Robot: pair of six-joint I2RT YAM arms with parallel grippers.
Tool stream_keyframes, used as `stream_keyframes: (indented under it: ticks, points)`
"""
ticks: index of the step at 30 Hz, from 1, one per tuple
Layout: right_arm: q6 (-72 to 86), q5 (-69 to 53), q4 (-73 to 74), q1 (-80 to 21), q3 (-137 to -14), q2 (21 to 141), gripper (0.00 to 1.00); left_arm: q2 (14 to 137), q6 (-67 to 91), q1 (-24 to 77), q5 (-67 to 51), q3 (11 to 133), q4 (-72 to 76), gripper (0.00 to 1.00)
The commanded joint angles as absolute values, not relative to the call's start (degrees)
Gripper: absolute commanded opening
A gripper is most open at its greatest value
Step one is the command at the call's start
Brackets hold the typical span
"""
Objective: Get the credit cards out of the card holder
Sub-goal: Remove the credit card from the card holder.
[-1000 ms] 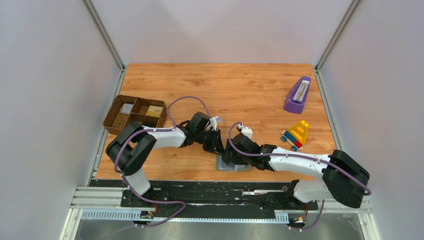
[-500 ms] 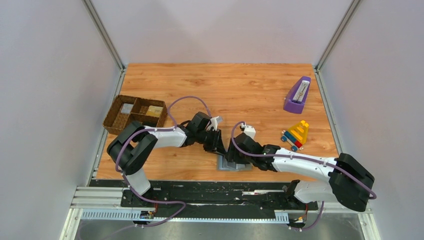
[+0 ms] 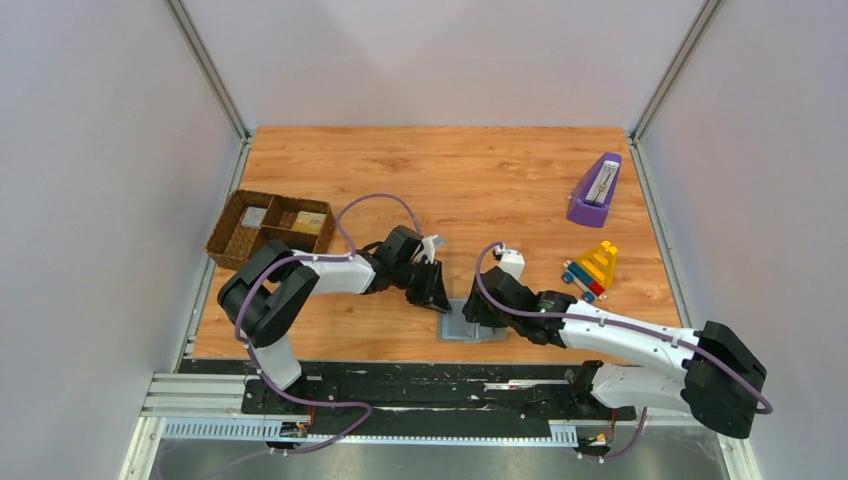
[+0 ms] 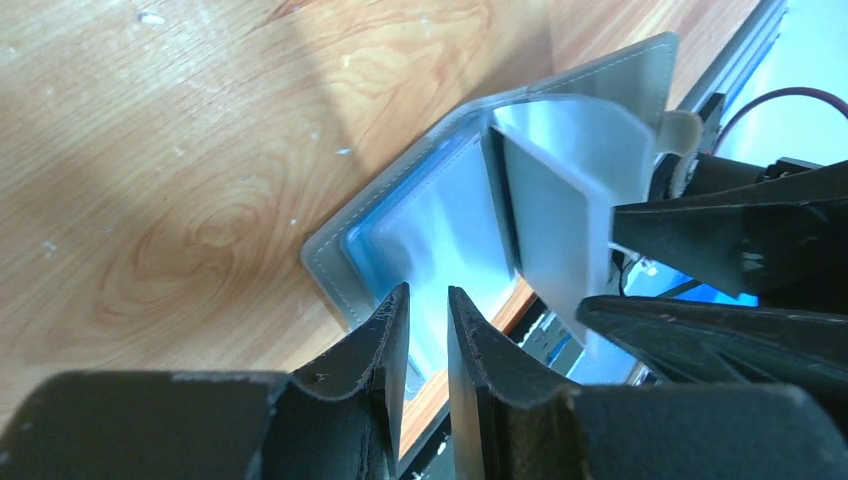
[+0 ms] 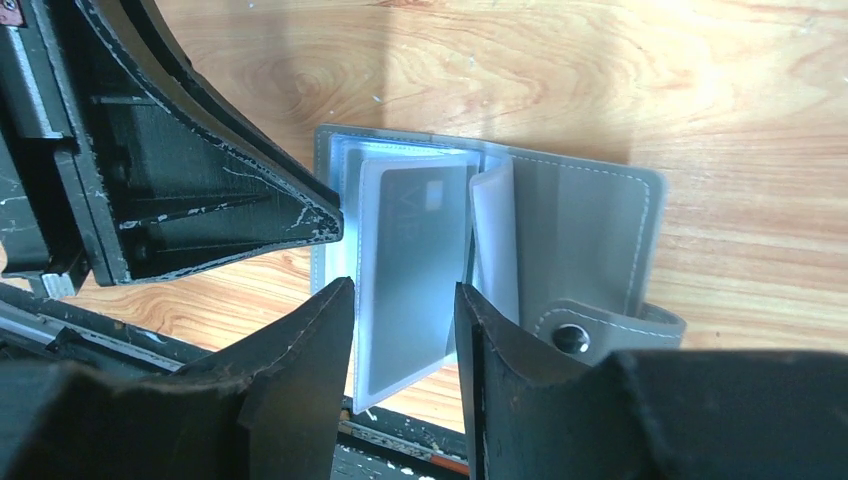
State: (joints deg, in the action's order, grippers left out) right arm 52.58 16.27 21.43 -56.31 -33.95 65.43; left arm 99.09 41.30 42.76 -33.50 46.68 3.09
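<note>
The card holder [image 3: 470, 330] lies open on the wood near the table's front edge, pale blue-grey inside, also in the left wrist view [image 4: 420, 215] and the right wrist view [image 5: 590, 220]. A clear sleeve with a grey credit card [image 5: 410, 250] stands up from its spine. My right gripper [image 5: 403, 295] is open, its jaws either side of that sleeve; it is over the holder in the top view [image 3: 476, 312]. My left gripper [image 4: 428, 295] has its jaws almost together with nothing between them. Its tip is at the holder's left edge [image 3: 441, 302].
A brown woven divided tray [image 3: 232, 240] at the left holds a tan card [image 3: 312, 221] and a grey one [image 3: 255, 215]. A purple object [image 3: 596, 188] and a coloured toy [image 3: 592, 268] sit at the right. The black rail [image 3: 400, 375] runs just in front of the holder.
My right arm has swung to the right and its gripper has shifted a little right over the holder. The left arm has barely moved.
</note>
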Motion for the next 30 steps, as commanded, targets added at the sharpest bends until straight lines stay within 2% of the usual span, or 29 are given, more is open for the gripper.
stream_keyframes:
  ticks: [1,13,22,30]
  points:
    - [55.0,19.8,25.2,-56.1,-33.0,62.7,0.42,100.2,39.4,43.3,-32.2,48.4,2.5,0.29]
    - [56.4,26.3,39.8,-55.6,-35.9,53.6,0.4,98.6,36.7,43.4,-27.8,50.2,-4.6,0.28]
    - [52.7,20.8,39.4,-55.5,-42.4,54.8,0.34,96.1,36.8,44.4,-26.6,52.3,-7.0,0.28]
    - [47.7,10.1,28.1,-55.5,-44.6,60.1,0.31,97.3,37.2,45.4,-26.8,53.8,-7.2,0.28]
